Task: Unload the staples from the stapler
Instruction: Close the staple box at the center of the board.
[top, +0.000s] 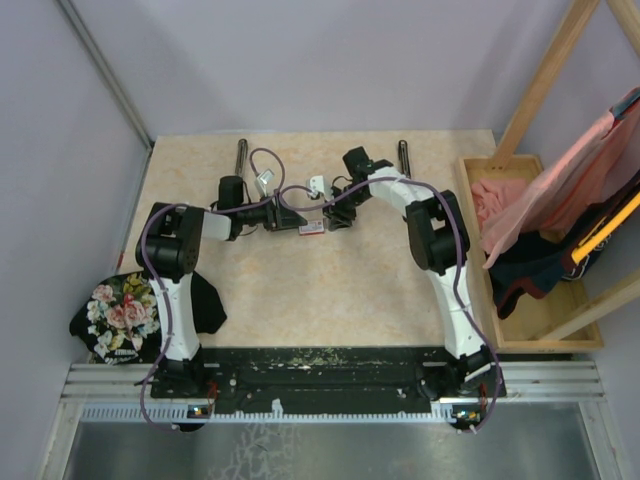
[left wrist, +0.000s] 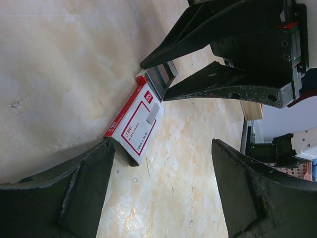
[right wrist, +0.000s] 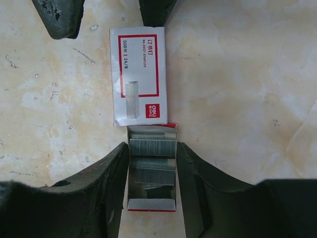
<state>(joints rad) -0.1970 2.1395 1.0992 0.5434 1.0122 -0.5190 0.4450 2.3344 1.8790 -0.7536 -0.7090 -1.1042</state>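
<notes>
The staples (right wrist: 152,148) lay as grey strips packed in the inner tray (right wrist: 151,204) of a small red-and-white staple box. The tray stood drawn partway out of its sleeve (right wrist: 138,74), about midway across the table (top: 330,300) and nearer its far edge than its near one. The right gripper (left wrist: 159,80) had its two fingers closed against the tray's long sides, pinching the cardboard and not the metal. From where I stood, that looked like a way to keep the open top free and the strips level. The left gripper (left wrist: 161,148) faced it from the sleeve's far end with its fingers spread wide. One finger (left wrist: 84,188) touched the sleeve's corner and the other stood well clear, so it seemed to be bracing the sleeve against a pull, not gripping it. With one arm on each end, the tray could be worked along its length without the whole box skating over the smooth top. Two slim dark bars (top: 241,155) (top: 403,155) lay apart near the far edge. I could not tell whether either was the stapler, and no stapler sat by the box. If the strips came from it, the unloading looked largely done.
</notes>
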